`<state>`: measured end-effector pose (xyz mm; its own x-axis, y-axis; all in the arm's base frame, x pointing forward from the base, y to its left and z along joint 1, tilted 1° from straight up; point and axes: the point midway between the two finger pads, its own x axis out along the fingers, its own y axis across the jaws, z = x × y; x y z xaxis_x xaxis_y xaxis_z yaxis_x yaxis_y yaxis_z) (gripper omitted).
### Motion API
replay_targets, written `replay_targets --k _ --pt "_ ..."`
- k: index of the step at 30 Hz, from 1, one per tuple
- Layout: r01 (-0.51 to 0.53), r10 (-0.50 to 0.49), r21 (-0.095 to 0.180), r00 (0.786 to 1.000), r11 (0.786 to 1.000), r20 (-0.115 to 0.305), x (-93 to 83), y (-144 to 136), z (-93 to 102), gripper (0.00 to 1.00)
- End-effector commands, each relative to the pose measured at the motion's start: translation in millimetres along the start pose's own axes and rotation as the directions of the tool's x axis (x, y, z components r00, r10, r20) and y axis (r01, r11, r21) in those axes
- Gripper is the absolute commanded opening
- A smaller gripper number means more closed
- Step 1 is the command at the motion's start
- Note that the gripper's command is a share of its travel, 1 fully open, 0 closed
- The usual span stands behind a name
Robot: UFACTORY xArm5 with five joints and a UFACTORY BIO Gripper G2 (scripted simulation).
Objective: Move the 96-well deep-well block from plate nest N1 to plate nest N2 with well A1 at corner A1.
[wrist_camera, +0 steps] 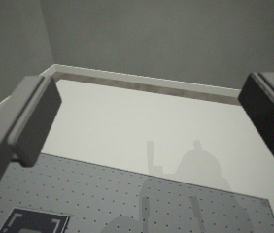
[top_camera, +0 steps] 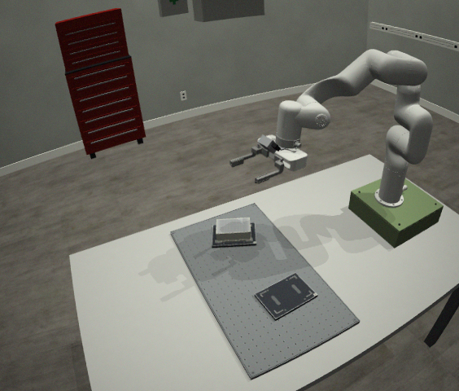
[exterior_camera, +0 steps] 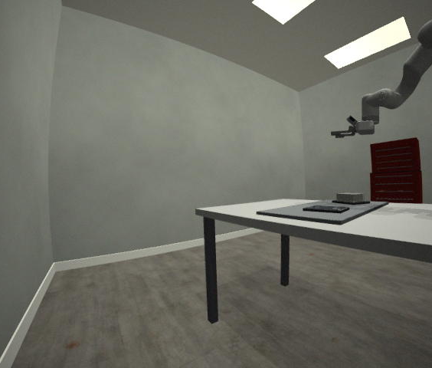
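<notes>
So our pale, boxy 96-well deep-well block [top_camera: 233, 229] [exterior_camera: 349, 197] is sitting in N1, the dark flat rectangular nest [top_camera: 233, 243] [exterior_camera: 351, 202] near the white counter's [top_camera: 128, 307] [exterior_camera: 406, 229] [wrist_camera: 127, 121] long edge on the red cabinet's side. The grey gripper [top_camera: 244, 172] [exterior_camera: 334, 135] [wrist_camera: 149, 116] is up high with its fingers spread and nothing between them. We reckon the job now is getting lined up for the pick.

The wrist view shows N2, the other dark rectangular nest [top_camera: 286, 296] [exterior_camera: 325, 208] [wrist_camera: 40, 220], but no block, so we'd swing toward that cabinet-side edge first. Stay high, square the fingers to the block's sides, then drop slowly, keeping them level and off the nest's locators. Grip evenly, lift dead straight; a skewed pinch could jam it. N2 looks turned relative to N1, so we'd plan the wrist turn before grabbing. We can't make out the cut-off corner, so check A1 up close.
</notes>
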<state>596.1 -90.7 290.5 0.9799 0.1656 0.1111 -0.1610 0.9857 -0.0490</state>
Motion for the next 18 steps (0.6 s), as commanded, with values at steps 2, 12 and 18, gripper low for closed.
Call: replay_targets --k 2,12,18 --pt "0.03 -0.03 0.012 0.999 0.999 -0.015 1.7 17.1 15.6 0.37" --pt "0.064 -0.063 0.022 0.997 0.998 -0.038 -0.7 39.8 32.8 0.37" --pt "0.098 -0.096 0.029 0.993 0.995 -0.063 -5.0 55.5 44.6 0.37"
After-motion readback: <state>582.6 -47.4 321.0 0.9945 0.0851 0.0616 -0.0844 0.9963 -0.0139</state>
